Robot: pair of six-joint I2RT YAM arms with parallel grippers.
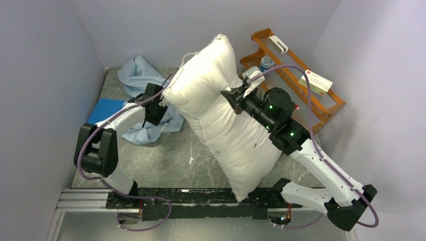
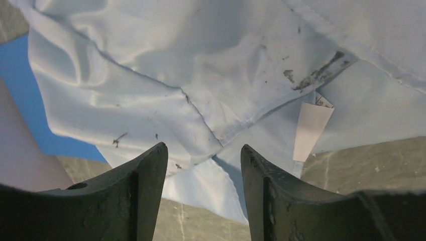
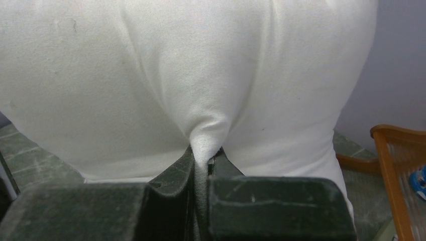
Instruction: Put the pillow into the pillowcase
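The big white pillow [image 1: 221, 113] stands tilted, its low corner near the table's front edge and its top reaching the back wall. My right gripper [image 1: 232, 95] is shut on a pinch of the pillow [image 3: 201, 75] cloth, a fold squeezed between its jaws [image 3: 205, 153]. The pale blue pillowcase [image 1: 143, 80] lies crumpled on the table to the left, partly under the pillow. My left gripper [image 1: 156, 108] hovers over the pillowcase [image 2: 166, 90], jaws open with nothing between its fingertips [image 2: 203, 150]. A hem with dark smudges and a white tag [image 2: 311, 128] show in the left wrist view.
A bright blue flat mat [image 1: 104, 110] lies by the left wall, partly under the pillowcase. An orange wooden rack [image 1: 296, 75] with small items stands at the back right. Grey walls close in on three sides. Marbled table surface [image 1: 166, 160] shows in front.
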